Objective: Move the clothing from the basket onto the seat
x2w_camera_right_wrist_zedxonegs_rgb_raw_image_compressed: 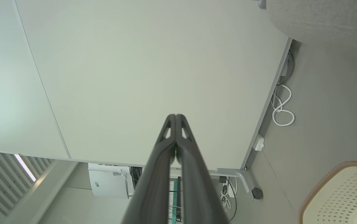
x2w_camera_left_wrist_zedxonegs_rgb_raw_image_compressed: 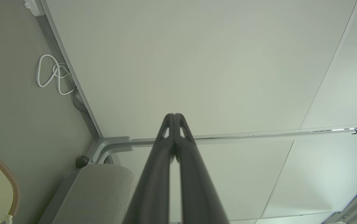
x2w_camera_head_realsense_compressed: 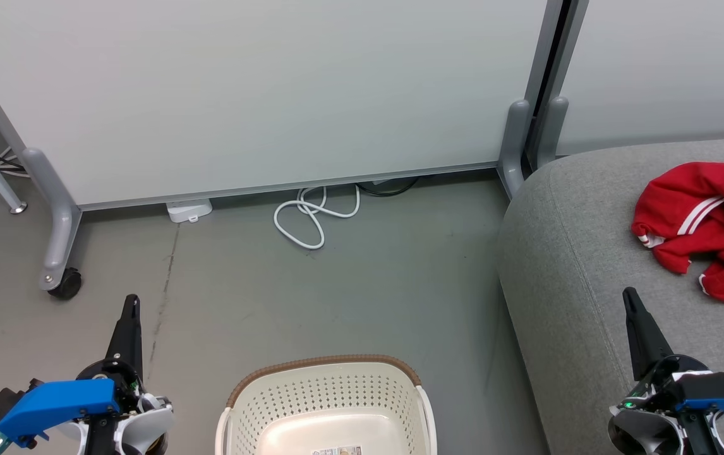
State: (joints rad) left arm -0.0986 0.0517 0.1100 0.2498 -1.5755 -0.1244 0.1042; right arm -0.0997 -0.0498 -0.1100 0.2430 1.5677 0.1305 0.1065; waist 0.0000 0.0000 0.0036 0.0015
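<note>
The red clothing (x2w_camera_head_realsense_compressed: 709, 230) with white stripes lies crumpled on the grey seat (x2w_camera_head_realsense_compressed: 577, 265) at the right edge of the head view. The cream basket (x2w_camera_head_realsense_compressed: 327, 404) with its brown rim band stands on the floor at bottom centre, and its inside shows bare plastic with a label. My left gripper (x2w_camera_head_realsense_compressed: 130, 302) hovers over the floor left of the basket, shut and holding nothing. My right gripper (x2w_camera_head_realsense_compressed: 629, 296) is over the seat's front part, below and left of the clothing, also shut with nothing in it. Both wrist views show the fingertips pressed together, left (x2w_camera_left_wrist_zedxonegs_rgb_raw_image_compressed: 174, 115) and right (x2w_camera_right_wrist_zedxonegs_rgb_raw_image_compressed: 176, 116).
A white partition panel (x2w_camera_head_realsense_compressed: 261, 95) on grey wheeled legs (x2w_camera_head_realsense_compressed: 59, 253) stands behind the floor area. A coiled white cable (x2w_camera_head_realsense_compressed: 311, 218) and a white power block (x2w_camera_head_realsense_compressed: 189, 210) lie at its base. A second panel (x2w_camera_head_realsense_compressed: 665, 69) stands behind the seat.
</note>
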